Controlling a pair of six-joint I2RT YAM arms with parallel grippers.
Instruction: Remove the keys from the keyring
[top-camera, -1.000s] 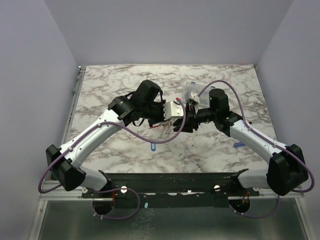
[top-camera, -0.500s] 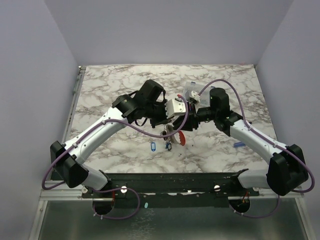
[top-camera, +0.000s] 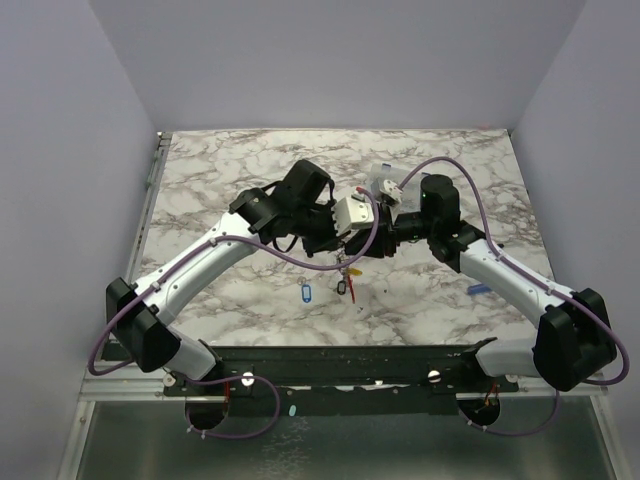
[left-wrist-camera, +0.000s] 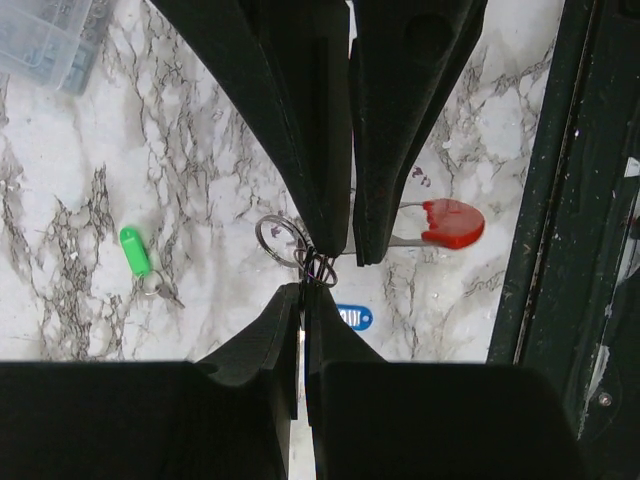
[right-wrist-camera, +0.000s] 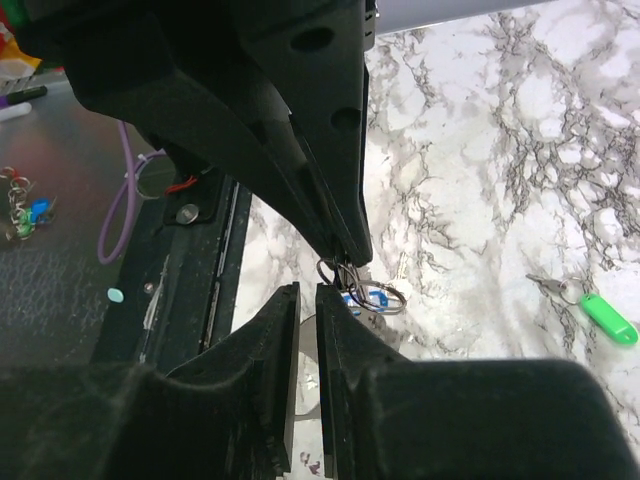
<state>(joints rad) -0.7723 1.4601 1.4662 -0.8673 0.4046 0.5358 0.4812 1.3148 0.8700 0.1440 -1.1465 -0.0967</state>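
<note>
Left tool (left-wrist-camera: 303, 290), right tool (right-wrist-camera: 307, 290) tip to tip, left pinched on thin wire keyring (left-wrist-camera: 316, 268), right still part open around it; red-tagged key (left-wrist-camera: 452, 223) beside; veined marble counter (left-wrist-camera: 200, 180) beneath, dark rail (left-wrist-camera: 560, 200) near.

One green-tagged key (left-wrist-camera: 135, 250), one red-tagged key (left-wrist-camera: 452, 222), one blue tag (left-wrist-camera: 354, 317) and one clear box (left-wrist-camera: 50, 40).

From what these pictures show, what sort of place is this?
Probably a robot test bench: a marble-pattern table boxed in by plain lilac walls, with a left arm and a right arm bolted to a black rail at its near edge.
</note>
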